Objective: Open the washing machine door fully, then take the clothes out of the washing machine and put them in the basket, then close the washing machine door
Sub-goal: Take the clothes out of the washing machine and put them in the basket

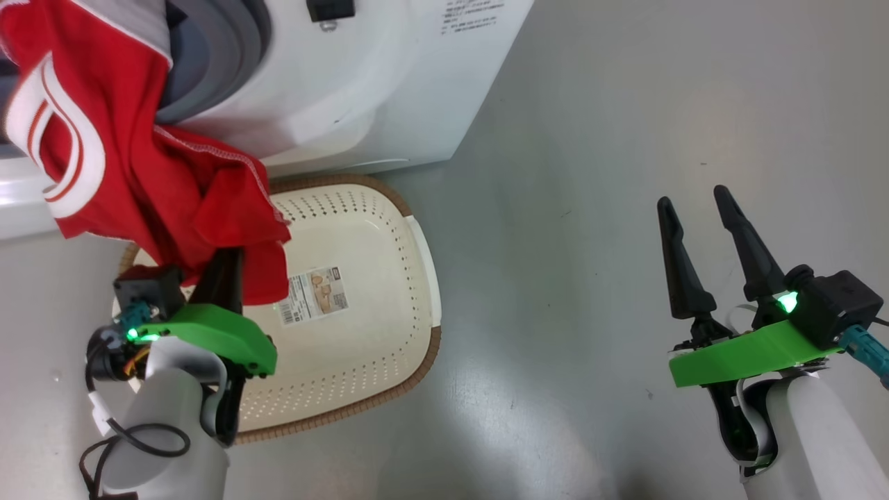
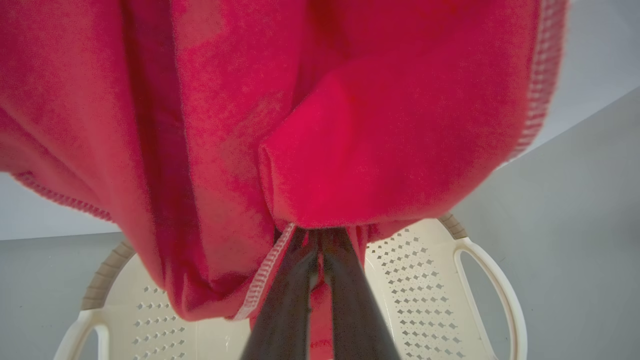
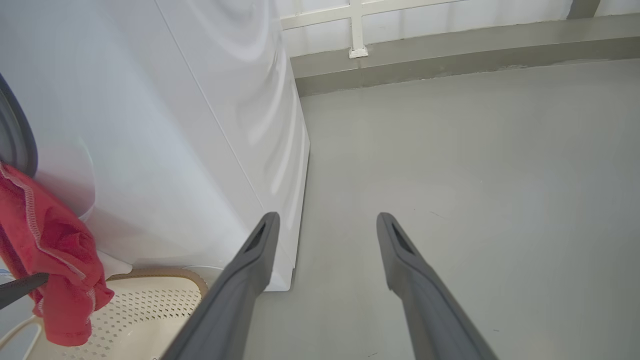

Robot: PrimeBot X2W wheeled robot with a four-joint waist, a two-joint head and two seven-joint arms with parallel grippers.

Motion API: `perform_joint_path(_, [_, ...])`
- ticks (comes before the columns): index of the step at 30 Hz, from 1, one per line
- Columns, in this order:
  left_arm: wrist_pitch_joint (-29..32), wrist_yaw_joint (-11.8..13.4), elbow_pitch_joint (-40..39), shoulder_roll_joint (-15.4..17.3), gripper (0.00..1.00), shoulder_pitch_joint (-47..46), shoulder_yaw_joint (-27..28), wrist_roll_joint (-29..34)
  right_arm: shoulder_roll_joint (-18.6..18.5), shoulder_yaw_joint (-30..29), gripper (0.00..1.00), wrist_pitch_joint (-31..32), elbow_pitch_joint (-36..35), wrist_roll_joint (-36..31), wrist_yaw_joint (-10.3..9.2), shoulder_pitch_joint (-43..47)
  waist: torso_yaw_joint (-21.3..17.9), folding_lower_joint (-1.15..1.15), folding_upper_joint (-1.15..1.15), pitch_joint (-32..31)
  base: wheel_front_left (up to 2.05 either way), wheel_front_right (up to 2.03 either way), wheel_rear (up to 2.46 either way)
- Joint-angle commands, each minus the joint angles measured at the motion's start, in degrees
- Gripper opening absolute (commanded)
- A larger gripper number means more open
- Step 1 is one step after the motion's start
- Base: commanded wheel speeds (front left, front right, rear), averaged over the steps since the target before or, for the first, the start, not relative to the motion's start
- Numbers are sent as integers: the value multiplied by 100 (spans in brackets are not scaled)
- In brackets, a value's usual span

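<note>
Red clothes (white stripe trim) hang from washing machine over cream basket.

**Pale arms, green wrists**

The forearms are pale shells, with a black cable looping off the left. Each wrist carries a bright green plate, a black camera module with a teal plug, and a green light. The right gripper has long, tapered, dark fingers.

Left gripper tips under the clothes; basket label print illegibly small.
</note>
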Motion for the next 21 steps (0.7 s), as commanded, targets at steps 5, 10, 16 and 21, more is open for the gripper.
perform_joint_path(5, [-26, -30, -50, 125, 100, -30, 233, 24, 14, 65, 100, -37, -118, 30, 36, 5, 40, 0, 0, 41, 0, 0, 0])
perform_joint_path(10, [-26, -30, -174, 98, 100, 20, 326, -63, 14, 33, 100, -37, -87, -13, 36, -3, 135, 0, 0, -61, 0, 0, 0])
perform_joint_path(16, [-26, -31, -599, 64, 100, 265, 427, -198, 14, 16, 100, -37, -66, -89, 36, 37, 284, 0, 0, -255, 0, 0, 0])
perform_joint_path(21, [-26, -31, -1155, 55, 100, 578, 460, -272, 5, 34, 100, -37, -29, -157, 36, 79, 404, 0, 0, -444, 0, 0, 0])
